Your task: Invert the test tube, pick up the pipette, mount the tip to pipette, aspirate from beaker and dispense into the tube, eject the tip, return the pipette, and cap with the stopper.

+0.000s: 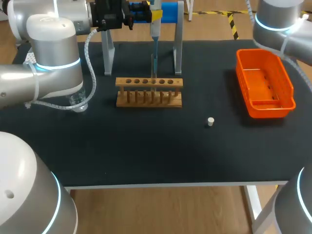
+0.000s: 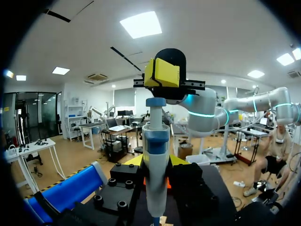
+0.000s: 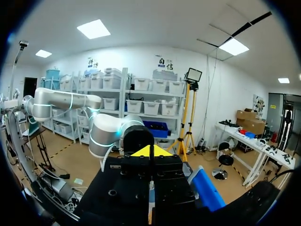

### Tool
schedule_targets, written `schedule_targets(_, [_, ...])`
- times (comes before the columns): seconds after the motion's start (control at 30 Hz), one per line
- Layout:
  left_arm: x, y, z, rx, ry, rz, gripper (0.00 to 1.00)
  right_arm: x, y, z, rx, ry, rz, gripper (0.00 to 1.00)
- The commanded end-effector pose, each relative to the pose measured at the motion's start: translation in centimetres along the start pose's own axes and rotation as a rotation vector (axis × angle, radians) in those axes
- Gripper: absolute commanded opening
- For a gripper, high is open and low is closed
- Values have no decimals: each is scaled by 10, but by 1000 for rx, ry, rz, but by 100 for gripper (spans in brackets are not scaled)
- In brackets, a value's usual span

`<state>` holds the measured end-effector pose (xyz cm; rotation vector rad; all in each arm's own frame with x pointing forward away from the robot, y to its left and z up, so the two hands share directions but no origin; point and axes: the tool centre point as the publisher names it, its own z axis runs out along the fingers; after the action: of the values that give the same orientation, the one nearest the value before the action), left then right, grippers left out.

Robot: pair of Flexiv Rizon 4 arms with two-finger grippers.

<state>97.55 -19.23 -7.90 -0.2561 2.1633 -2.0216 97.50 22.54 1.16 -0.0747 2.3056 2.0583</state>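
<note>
step: dispensing into tube (image 1: 154, 80) | left fingers (image 2: 134, 160) clamped on pipette (image 1: 155, 34) above rack (image 1: 146, 100) | right fingers (image 2: 165, 71) closed together over plunger (image 2: 155, 101) | next: likely full press, then eject tip (image 1: 154, 64)

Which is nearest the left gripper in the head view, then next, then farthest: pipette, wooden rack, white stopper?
1. pipette, held in the left gripper.
2. wooden rack, right below it, mid-table.
3. white stopper, out front, toward the right.

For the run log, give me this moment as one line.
left gripper: shut on pipette | pipette: upright, tip over rack | stopper: loose on table | beaker: left of rack
</note>
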Motion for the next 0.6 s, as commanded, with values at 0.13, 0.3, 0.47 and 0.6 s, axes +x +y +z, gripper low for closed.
schedule_targets(0.13, [0, 0, 1, 2, -2, 1, 0, -8, -4, 8, -11, 18, 8, 0])
schedule_targets(0.3, [0, 0, 1, 2, -2, 1, 0, -9, -4, 12, -10, 21, 10, 0])
schedule_targets(0.47, [0, 0, 1, 2, -2, 1, 0, -8, -5, 15, -12, 28, 13, 0])
schedule_targets(0.6, [0, 0, 1, 2, -2, 1, 0, -8, -7, 16, -12, 33, 17, 0])
